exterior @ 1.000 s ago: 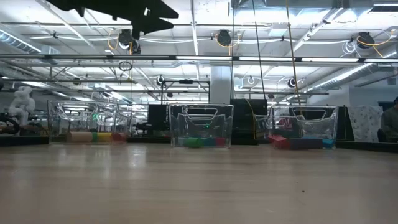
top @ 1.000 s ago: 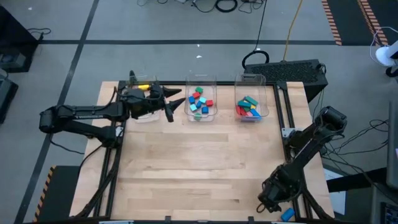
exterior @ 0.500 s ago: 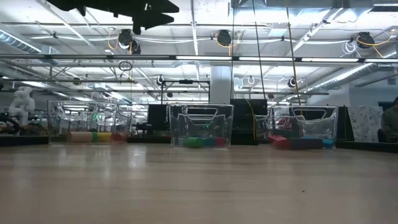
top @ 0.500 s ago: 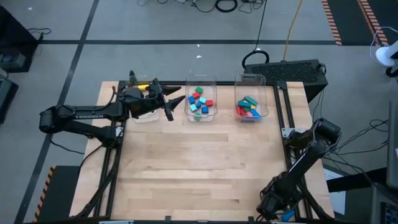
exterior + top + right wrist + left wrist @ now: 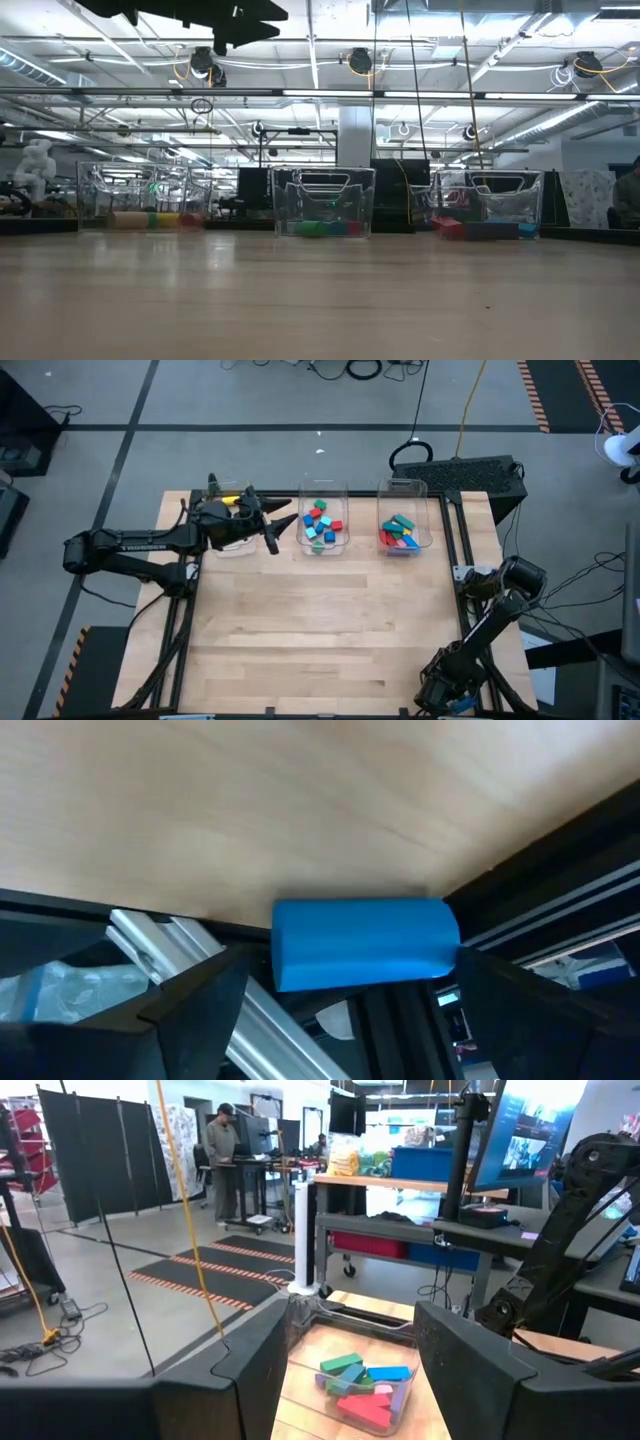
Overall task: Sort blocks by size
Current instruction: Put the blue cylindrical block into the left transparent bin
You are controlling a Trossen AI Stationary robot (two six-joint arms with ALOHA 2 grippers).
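A blue cylinder block lies on its side at the table's near right corner, where the wood meets the metal frame. My right gripper is open, slanting down over it with one finger off each end of the block, touching nothing. My left gripper is open and empty. It hangs level and high over the far edge, between the left bin and the middle bin. The other blocks lie sorted in three clear bins; the right bin holds longer bars.
The three bins stand in a row along the far edge. Black frame rails and an aluminium strut run close beside the blue block. A person stands far off in the room.
My right gripper has sunk and gone toward the table's near right corner, closer to the blue block, with its fingers still open. My left arm has kept still.
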